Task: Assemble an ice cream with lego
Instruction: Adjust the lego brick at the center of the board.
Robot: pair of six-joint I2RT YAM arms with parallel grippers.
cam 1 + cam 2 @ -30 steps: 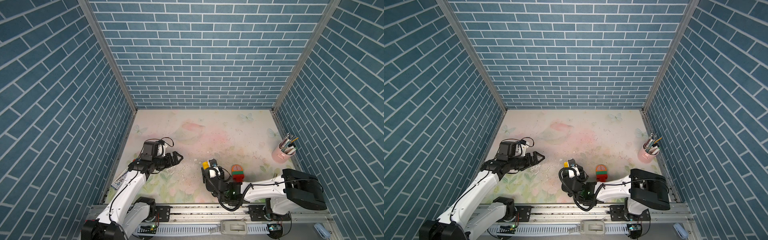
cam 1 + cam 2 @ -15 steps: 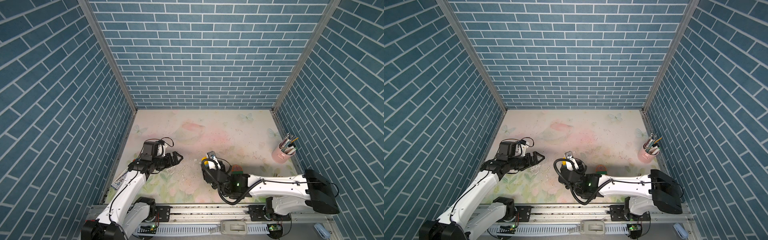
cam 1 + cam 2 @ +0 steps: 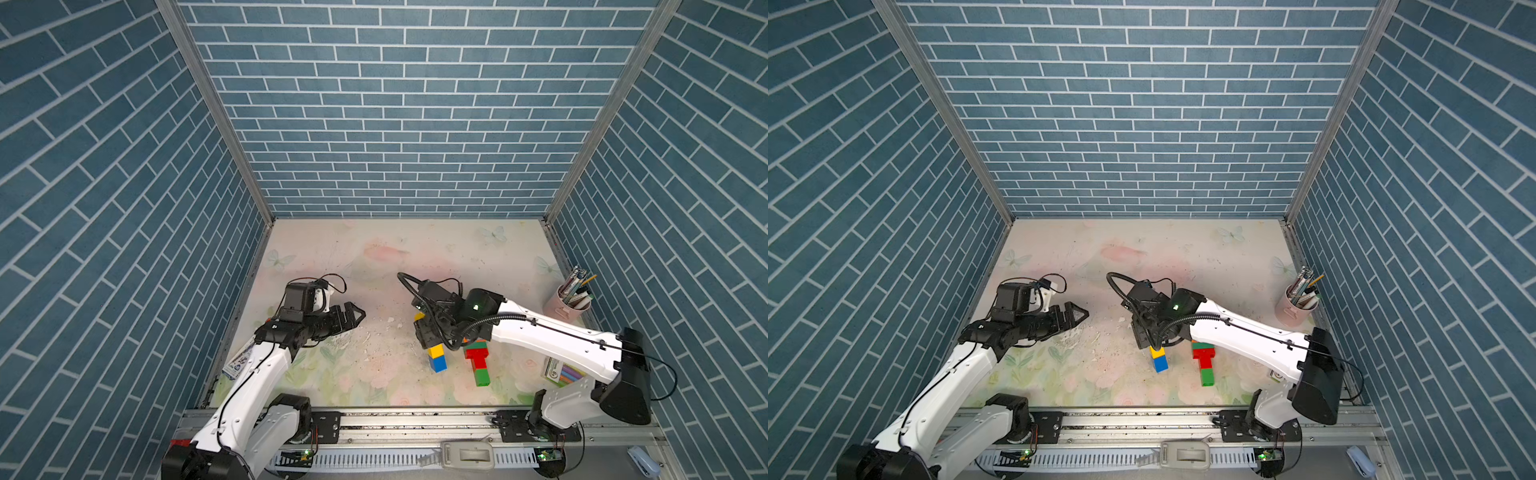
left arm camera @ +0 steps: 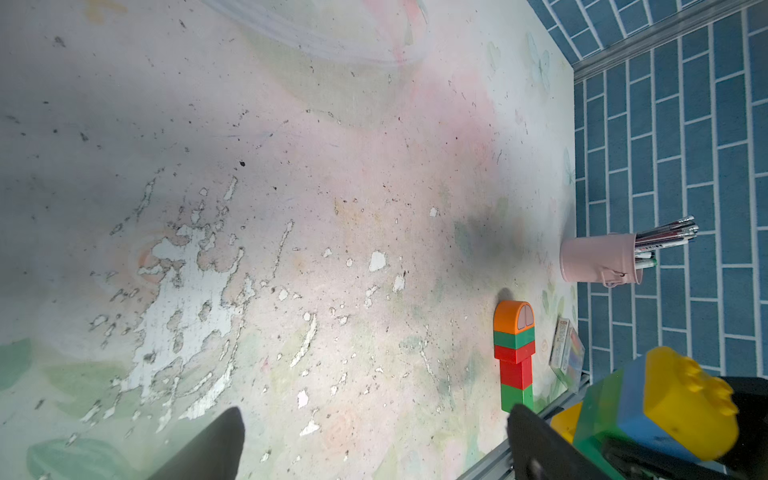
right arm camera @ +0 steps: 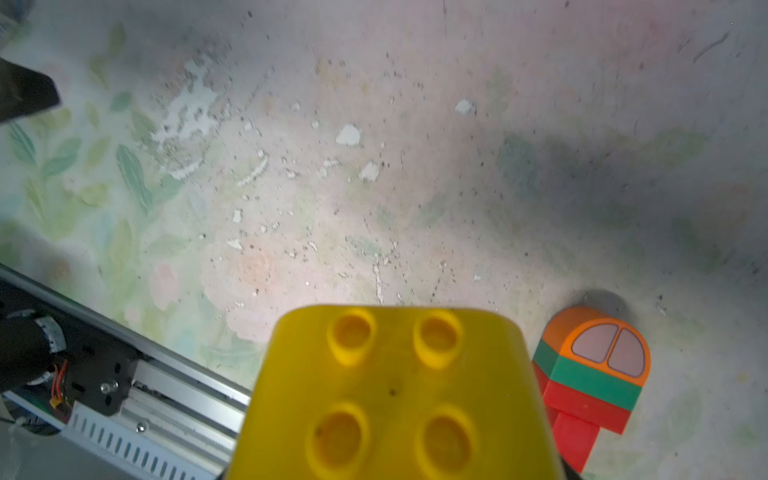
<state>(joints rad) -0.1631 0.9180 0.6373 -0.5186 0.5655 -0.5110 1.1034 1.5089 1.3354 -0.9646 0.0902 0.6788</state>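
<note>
Lego bricks form two joined stacks at the front middle of the tabletop (image 3: 374, 257). The yellow and blue stack (image 3: 437, 358) is gripped across its sides by the right end effector (image 3: 430, 338), whose jaws stand about half closed on it. The left wrist view shows a studded yellow brick (image 4: 685, 407) at one end, then blue, green and yellow bands. Whether its lower end touches the tabletop cannot be told. Just beside it but apart, the orange-topped stack (image 4: 514, 357) lies flat: a rounded orange piece (image 4: 512, 316), green, a wide red brick, a narrow red one, then green. The left end effector (image 3: 358, 314) hovers well to the left, jaws spread wide, holding nothing.

Judged from their look, the bricks are light, hard, hollow plastic with smooth, somewhat slippery walls. They should not bend or break, but joints between bricks can pop apart if a long stack is levered from one end. The flat side walls look like the best place to hold, close to the joint being pressed, leaving the studs and open underside free. The rounded orange piece offers poor purchase on its curve, so its flat faces seem safer
</note>
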